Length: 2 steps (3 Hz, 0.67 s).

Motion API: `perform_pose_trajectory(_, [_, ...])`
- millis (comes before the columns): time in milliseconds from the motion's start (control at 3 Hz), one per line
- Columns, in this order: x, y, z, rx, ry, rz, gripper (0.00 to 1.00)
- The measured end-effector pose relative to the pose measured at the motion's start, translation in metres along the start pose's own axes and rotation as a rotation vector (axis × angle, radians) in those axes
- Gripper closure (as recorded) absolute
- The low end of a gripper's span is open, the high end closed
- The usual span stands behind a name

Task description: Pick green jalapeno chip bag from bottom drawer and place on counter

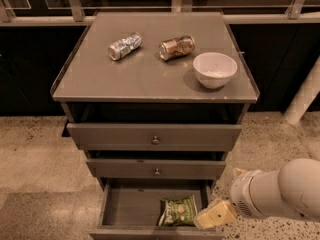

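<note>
The green jalapeno chip bag (pixel 179 211) lies in the open bottom drawer (pixel 130 204), at its right front. The gripper (pixel 212 216) comes in from the lower right on a white arm and hangs over the drawer's right front corner, just right of the bag; I cannot tell whether it touches the bag. The counter (pixel 150 74) is the grey cabinet top above the drawers.
On the counter lie a crushed silver can (pixel 124 46), a brownish-gold can (pixel 176 47) and a white bowl (pixel 215 69). Two shallower drawers with knobs (pixel 155 140) sit partly pulled out above the bottom drawer. A white pole (pixel 305 94) stands at the right.
</note>
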State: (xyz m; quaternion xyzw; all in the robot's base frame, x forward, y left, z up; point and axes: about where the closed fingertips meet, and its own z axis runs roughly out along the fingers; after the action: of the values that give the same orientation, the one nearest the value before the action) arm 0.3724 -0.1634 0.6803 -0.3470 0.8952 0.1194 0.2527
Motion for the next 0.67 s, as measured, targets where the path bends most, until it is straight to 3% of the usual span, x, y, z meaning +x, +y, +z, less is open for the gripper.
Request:
perform_pose_trajectory(333, [0.0, 0.001, -0.002, 0.001, -0.003, -0.002, 0.0])
perform_pose_trajectory(667, [0.016, -0.011, 0.018, -0.026, -0.032, 0.052, 0.0])
